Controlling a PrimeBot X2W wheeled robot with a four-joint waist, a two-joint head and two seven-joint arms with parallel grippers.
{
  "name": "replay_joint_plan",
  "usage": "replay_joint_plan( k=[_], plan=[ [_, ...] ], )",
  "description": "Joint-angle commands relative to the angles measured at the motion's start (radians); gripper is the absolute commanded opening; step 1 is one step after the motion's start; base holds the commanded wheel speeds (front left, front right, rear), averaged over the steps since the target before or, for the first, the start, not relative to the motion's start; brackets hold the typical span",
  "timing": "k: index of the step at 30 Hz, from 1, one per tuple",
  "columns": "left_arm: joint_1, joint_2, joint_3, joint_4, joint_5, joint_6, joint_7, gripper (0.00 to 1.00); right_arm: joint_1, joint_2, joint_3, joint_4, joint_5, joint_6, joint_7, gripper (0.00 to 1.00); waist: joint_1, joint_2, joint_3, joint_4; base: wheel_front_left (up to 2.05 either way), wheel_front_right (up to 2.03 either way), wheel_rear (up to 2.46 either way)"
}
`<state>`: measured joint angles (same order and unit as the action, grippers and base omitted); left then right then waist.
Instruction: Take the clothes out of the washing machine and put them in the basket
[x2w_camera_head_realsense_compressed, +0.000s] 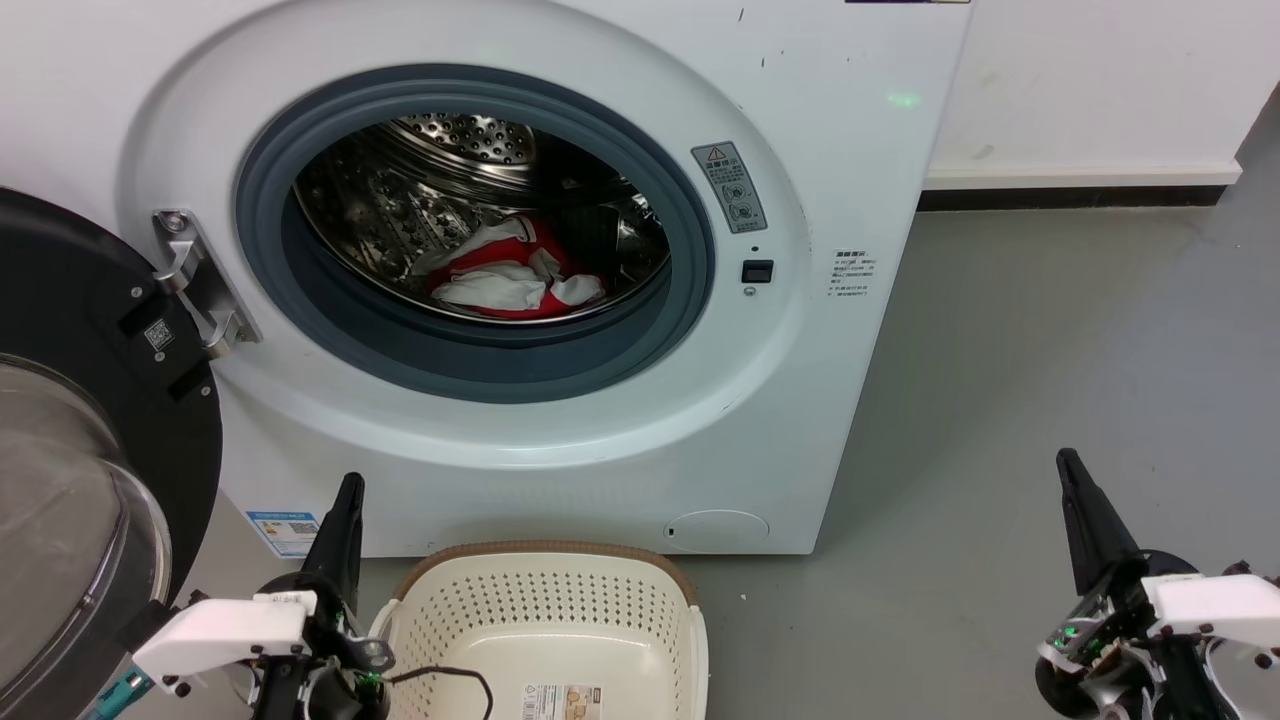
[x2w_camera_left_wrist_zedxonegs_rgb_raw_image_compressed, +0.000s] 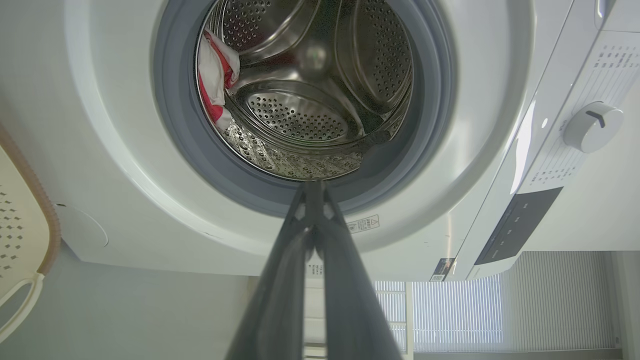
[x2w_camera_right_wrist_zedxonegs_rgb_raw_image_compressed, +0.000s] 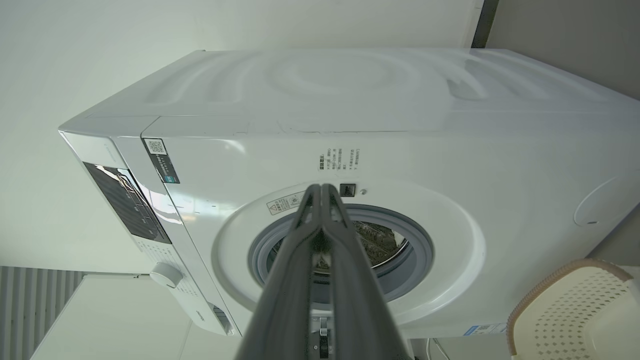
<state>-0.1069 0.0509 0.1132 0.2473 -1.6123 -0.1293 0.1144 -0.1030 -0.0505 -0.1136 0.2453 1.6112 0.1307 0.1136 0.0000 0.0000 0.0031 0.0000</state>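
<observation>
At the bottom of the perforated steel drum (x2w_camera_head_realsense_compressed: 400, 200), behind the lower lip of the grey rubber ring (x2w_camera_head_realsense_compressed: 480, 365): the soft red fabric clothes (x2w_camera_head_realsense_compressed: 505, 275) with white panels, crumpled in one heap, the lower edge hidden by that lip. Cannot tell how many pieces. In the left wrist view, seen as a red and white strip against the drum's edge, the rest tucked behind the ring. In the right wrist view, too hard to make out, with much of the drum mouth covered by dark fingers (x2w_camera_right_wrist_zedxonegs_rgb_raw_image_compressed: 280, 280).

Around the drum, the large white front-loading washing machine (x2w_camera_head_realsense_compressed: 600, 470), its top cut off in the head view. To its left, the round black-framed glass door (x2w_camera_head_realsense_compressed: 70, 470), swung wide open, cut by the left and bottom edges, just beside the left gripper (x2w_camera_head_realsense_compressed: 352, 485).

On the grey floor (x2w_camera_head_realsense_compressed: 1000, 400) just in front of the machine, below the opening: the small oval cream plastic basket (x2w_camera_head_realsense_compressed: 540, 549) with perforated sides and brown rim, near end cut off. Inside it, a printed label (x2w_camera_head_realsense_compressed: 565, 700); across its near left corner, a thin black cable (x2w_camera_head_realsense_compressed: 450, 675).

Left gripper low at the basket's left side; right gripper (x2w_camera_head_realsense_compressed: 1068, 458) well apart to the right, over the floor. Both clenched tip to tip, grasping nothing, outside the drum.
</observation>
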Motion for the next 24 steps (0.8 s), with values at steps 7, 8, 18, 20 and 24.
replay_joint_plan(
  k=[7, 8, 18, 20, 24],
  plan=[
    [0.033, -0.002, -0.008, 0.033, 0.002, 0.001, -0.01, 1.0, 0.032, 0.003, 0.007, 0.029, -0.006, 0.0, -0.009, 1.0, 0.0, 0.0, 0.001, 0.0, 0.0, 0.0, 0.0],
    [0.035, -0.002, -0.01, 0.029, 0.003, 0.001, -0.015, 1.0, 0.033, 0.003, 0.009, 0.026, -0.01, 0.0, -0.015, 1.0, 0.0, 0.0, 0.001, 0.0, 0.0, 0.0, 0.0],
    [0.046, -0.002, -0.004, 0.009, 0.044, 0.001, -0.065, 1.0, 0.048, 0.002, 0.023, 0.005, -0.057, 0.0, -0.064, 1.0, 0.0, 0.0, 0.001, -0.001, 0.0, 0.0, 0.0],
    [0.047, -0.002, 0.002, 0.012, 0.061, 0.001, -0.074, 1.0, 0.049, 0.002, 0.019, 0.005, -0.082, 0.0, -0.074, 1.0, 0.0, 0.0, 0.001, -0.002, 0.0, 0.0, 0.0],
    [0.047, -0.002, 0.02, 0.019, 0.111, 0.001, -0.092, 1.0, 0.048, 0.002, 0.003, 0.013, -0.157, 0.0, -0.091, 1.0, 0.0, 0.0, 0.0, -0.002, 0.0, 0.0, 0.0]
  ],
)
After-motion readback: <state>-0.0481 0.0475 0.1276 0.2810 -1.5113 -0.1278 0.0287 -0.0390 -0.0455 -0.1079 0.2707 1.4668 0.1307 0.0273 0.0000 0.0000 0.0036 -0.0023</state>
